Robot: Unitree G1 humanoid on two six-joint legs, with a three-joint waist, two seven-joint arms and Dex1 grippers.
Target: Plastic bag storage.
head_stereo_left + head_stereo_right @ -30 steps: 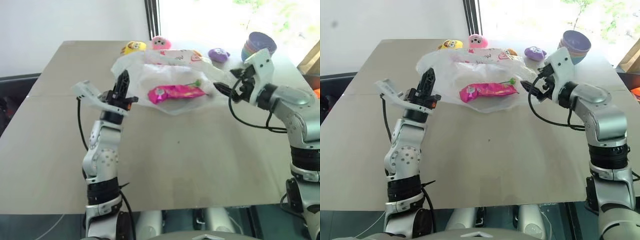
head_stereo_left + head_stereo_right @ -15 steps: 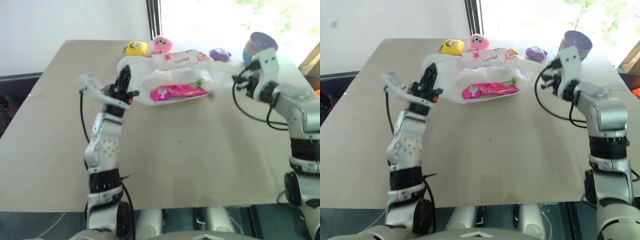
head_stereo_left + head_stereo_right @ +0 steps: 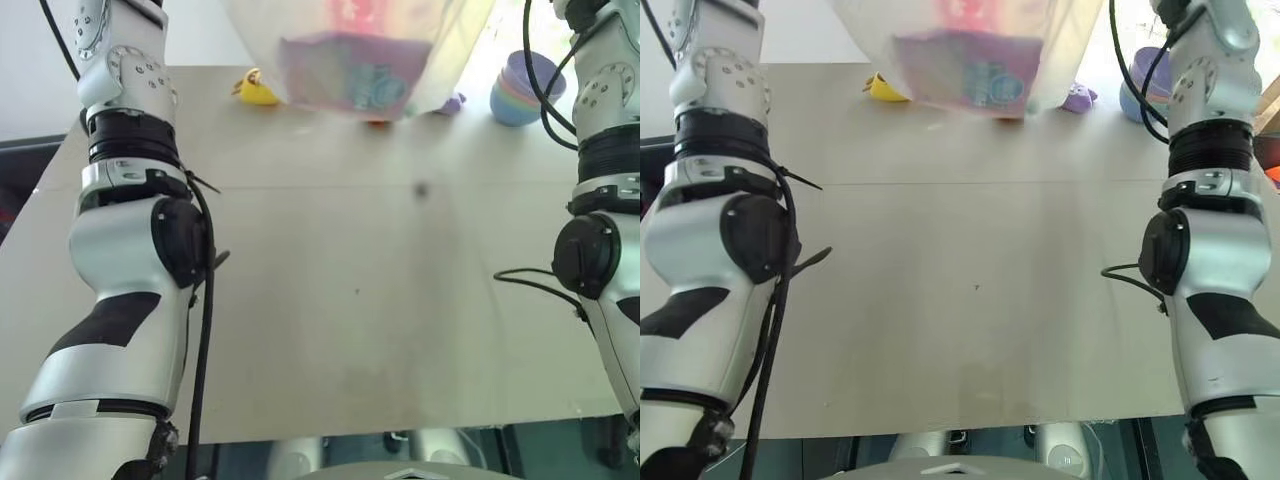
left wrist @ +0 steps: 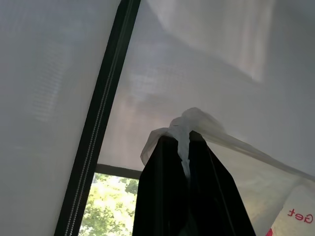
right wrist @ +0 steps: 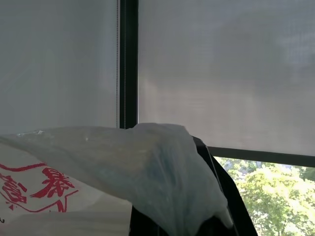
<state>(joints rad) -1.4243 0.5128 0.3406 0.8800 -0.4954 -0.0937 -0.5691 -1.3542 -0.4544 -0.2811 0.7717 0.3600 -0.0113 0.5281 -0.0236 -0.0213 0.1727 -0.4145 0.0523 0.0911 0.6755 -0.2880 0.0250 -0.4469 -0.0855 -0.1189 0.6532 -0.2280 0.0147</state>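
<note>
Both arms have risen since the earlier frame and the plastic bag [image 3: 360,50] now hangs above the table [image 3: 380,300] instead of lying on it — a pinkish packet [image 3: 350,75] shows through its film. The left gripper [image 4: 183,142] pinches a twisted handle of the bag. The right gripper [image 5: 206,162] seems clamped on the film draped over it — its fingertips are covered.
</note>
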